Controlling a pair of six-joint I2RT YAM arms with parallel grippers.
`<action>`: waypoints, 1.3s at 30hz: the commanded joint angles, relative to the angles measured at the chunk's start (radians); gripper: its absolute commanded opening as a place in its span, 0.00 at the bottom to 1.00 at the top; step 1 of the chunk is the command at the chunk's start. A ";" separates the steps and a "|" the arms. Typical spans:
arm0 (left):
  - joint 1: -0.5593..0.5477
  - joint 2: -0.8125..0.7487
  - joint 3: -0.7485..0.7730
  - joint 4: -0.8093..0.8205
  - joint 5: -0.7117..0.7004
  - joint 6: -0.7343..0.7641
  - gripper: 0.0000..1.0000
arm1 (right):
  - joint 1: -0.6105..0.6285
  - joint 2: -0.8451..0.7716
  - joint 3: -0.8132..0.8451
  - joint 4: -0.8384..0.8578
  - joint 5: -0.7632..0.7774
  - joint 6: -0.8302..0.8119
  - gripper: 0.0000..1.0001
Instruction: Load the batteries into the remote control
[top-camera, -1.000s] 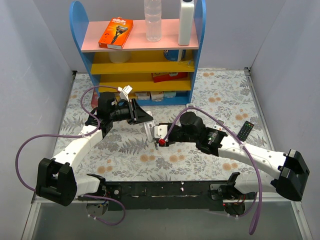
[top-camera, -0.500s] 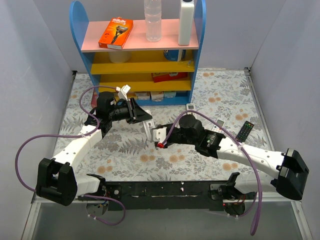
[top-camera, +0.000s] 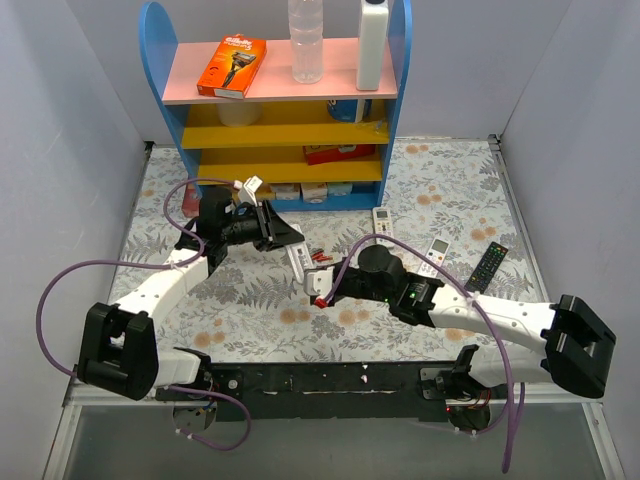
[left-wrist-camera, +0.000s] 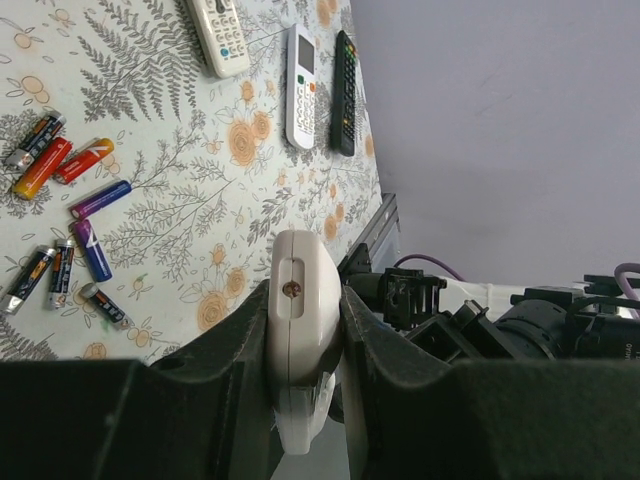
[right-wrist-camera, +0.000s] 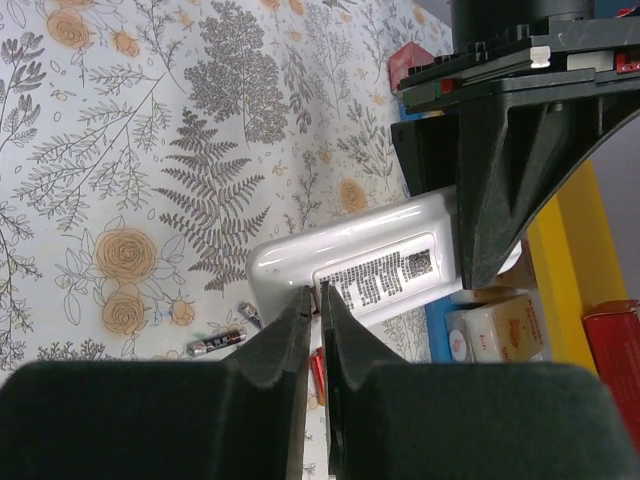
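over the floral bench (top-camera: 440, 190), gripping the remote control (left-wrist-camera: 300, 330) aloft in clenched left jaws, its end just beside the right jaws, pinched shut and empty. spare batteries (left-wrist-camera: 98, 198) strewn below. likely to go wrong: jabbing a battery askew against the casing through poor alignment, twisting the remote in its grip, or dropping the cell among the others.

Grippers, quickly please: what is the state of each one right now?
Left gripper: closed on the remote control.
Right gripper: closed, holding nothing.
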 joint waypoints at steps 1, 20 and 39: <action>-0.047 -0.009 -0.023 -0.018 0.136 -0.032 0.00 | -0.014 0.028 -0.032 0.166 0.132 -0.008 0.13; -0.050 0.008 -0.079 -0.131 0.015 0.127 0.00 | -0.016 0.125 -0.092 0.356 0.147 0.064 0.07; -0.038 -0.017 -0.106 -0.145 -0.093 0.135 0.00 | -0.016 0.048 -0.084 0.186 -0.034 0.130 0.48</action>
